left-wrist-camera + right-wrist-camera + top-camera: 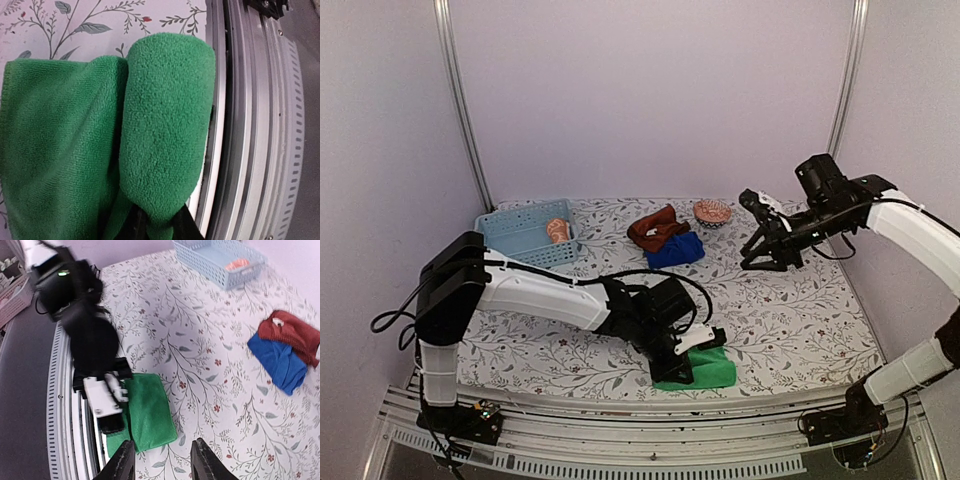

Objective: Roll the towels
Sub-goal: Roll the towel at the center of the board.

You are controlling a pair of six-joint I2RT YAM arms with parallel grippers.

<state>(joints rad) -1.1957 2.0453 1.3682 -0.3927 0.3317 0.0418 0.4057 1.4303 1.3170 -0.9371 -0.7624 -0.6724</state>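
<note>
Green terry fills most of the left wrist view: the green towel (pixel 60 150) lies at the near edge of the desk (pixel 790 310), well away from the light blue basket (pixel 492 226) and to its right as the top camera sees it. One edge of the towel is turned over into a thick, rounded roll. The roll sits along the side next to the metal rail (pixel 250 125) that borders the desk, and the rest of the cloth lies flat beside it.

The left pincer (pixel 160 227) is closed on the end of that roll. Its two dark fingers (pixel 186 226) stand close together with green cloth pinched between them.

The orange towel (pixel 558 230) rests inside the basket, a small bundle toward its right end. To the right of the basket, apart from it, the rust-brown towel (pixel 655 228) lies crumpled, touching and partly overlapping the deep blue towel (pixel 677 250). Both are loose and unrolled. Farther right of the basket, just beyond those two, stands a small bowl (pixel 713 212).

The right pincer (pixel 765 262) hangs in the air above the desk, farther from the basket than the bowl is. Its fingers are spread apart with nothing between them. Its wrist camera looks back across the desk toward the basket, with the green towel just beyond its fingertips.
</note>
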